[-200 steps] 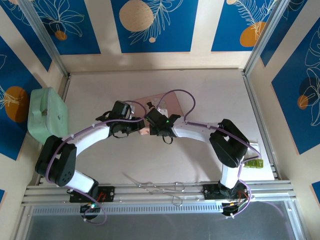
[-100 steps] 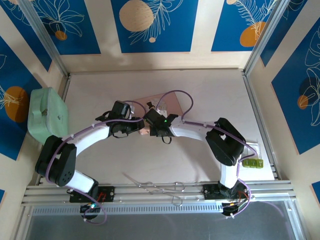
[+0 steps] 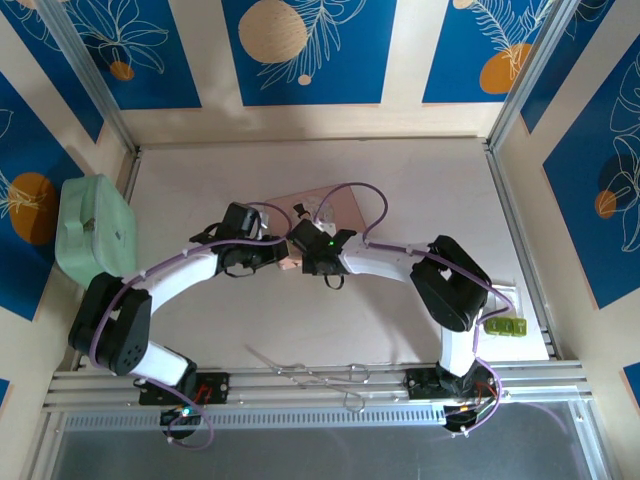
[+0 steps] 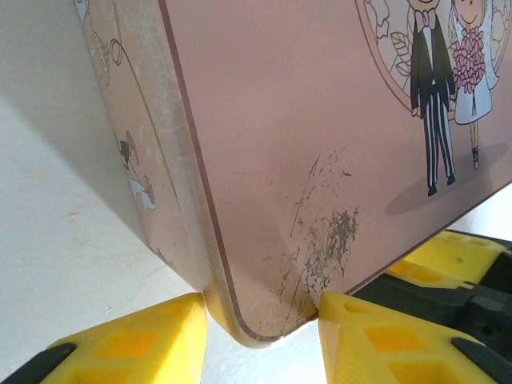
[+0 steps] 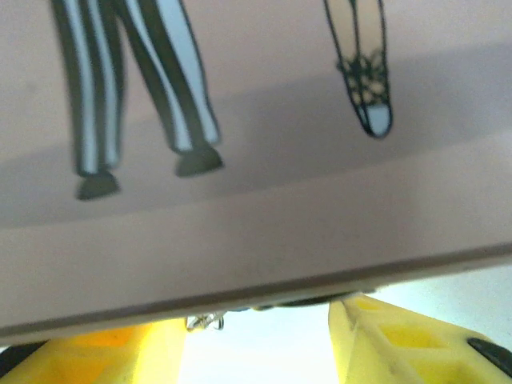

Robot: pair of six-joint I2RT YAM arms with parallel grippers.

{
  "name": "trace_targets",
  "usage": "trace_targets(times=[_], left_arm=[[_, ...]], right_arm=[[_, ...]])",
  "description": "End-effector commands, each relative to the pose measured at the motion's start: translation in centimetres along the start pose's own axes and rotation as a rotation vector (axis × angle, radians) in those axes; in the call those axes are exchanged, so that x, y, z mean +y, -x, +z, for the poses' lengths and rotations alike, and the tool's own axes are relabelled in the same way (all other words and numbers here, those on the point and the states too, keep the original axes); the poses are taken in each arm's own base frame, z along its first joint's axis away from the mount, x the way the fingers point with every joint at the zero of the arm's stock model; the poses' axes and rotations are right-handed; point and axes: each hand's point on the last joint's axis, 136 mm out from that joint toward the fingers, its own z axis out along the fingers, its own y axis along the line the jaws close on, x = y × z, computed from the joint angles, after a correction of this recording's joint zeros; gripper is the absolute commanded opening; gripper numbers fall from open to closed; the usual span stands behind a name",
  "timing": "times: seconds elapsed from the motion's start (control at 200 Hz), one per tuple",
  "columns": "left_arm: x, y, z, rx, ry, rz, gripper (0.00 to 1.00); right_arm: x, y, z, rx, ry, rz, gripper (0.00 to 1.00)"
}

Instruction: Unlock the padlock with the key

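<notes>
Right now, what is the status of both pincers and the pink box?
Left pincer clamped on pink box corner. Right pincer open, at the box edge. Small silvery bit at that edge, identity unclear.

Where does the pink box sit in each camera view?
Top external: pink box just above the frame's centre.
Left wrist: its corner pokes down into the left claw.
Right wrist: its lid spans the upper frame.
Shared landmark: the groom's striped trousers on the lid, both wrist views.
</notes>
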Motion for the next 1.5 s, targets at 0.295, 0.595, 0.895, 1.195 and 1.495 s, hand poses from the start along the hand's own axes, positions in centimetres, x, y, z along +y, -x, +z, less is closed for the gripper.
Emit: trace_targets(times=[0.295, 0.595, 0.895, 1.195, 1.495], left_arm=[[0.5, -0.4, -0.9, 0.010, -0.005, 0.011, 0.41], [-0.4, 0.4, -1.5, -0.012, -0.029, 0.009, 0.41], [-0.4, 0.6, -2.0, -0.024, -0.033, 0.011, 0.41], [-0.6, 0.8, -2.0, -0.024, -0.039, 0.012, 0.41], [-0.3, 0.5, -2.0, -0.023, -0.034, 0.011, 0.41]], right_arm=[[-3.0, -3.5, -2.4, 0.053, -0.028, 0.015, 0.51], [-1.2, -1.5, -1.2, 0.047, -0.036, 0.036, 0.55], [-1.2, -1.2, 1.0, 0.060, -0.153, 0.037, 0.48], [-1.9, -2.8, 2.2, 0.109, -0.216, 0.034, 0.45], [-2.4, -3.1, 2.8, 0.115, -0.220, 0.019, 0.31]])
